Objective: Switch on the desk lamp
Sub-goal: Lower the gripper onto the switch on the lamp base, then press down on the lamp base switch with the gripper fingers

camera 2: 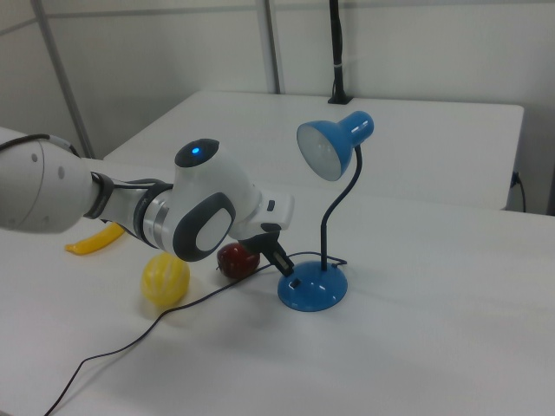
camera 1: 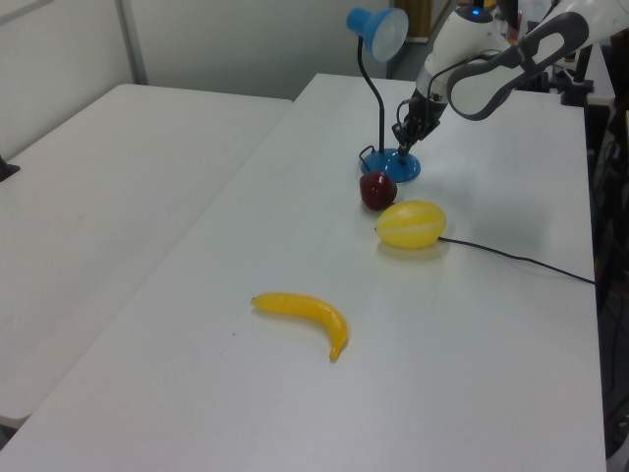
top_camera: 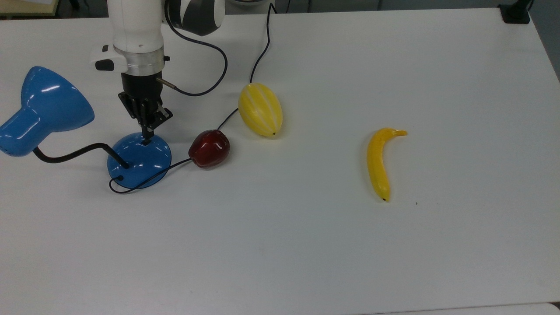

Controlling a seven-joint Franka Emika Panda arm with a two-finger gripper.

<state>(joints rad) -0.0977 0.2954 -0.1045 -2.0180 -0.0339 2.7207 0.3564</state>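
Desk lamp (top_camera: 139,158), glossy blue with a black gooseneck, stands on the white table (top_camera: 332,253) near the top view's left edge; its domed base rests flat and its cone shade (top_camera: 48,107) hangs out toward the top view's left. In the right view the shade (camera 2: 334,143) faces the arm, and its bulb opening looks unlit. The gripper (top_camera: 146,136) points down at a slant with its fingers drawn together, holding nothing, the tip meeting the base right at the small black switch; in the left view the gripper (camera 1: 402,147) comes down on the far side of the base (camera 1: 398,165). A dark red apple (top_camera: 209,148) sits just beside the base on the top view's right, lying on the lamp's black cord (top_camera: 258,61), which runs on under a yellow striped melon (top_camera: 260,109) and off the table's far edge. Both fruits lie near the switch but clear of the gripper. A banana (top_camera: 379,162) lies well apart toward the top view's right. The arm's own thin cable (top_camera: 205,83) loops above the table beside the wrist.
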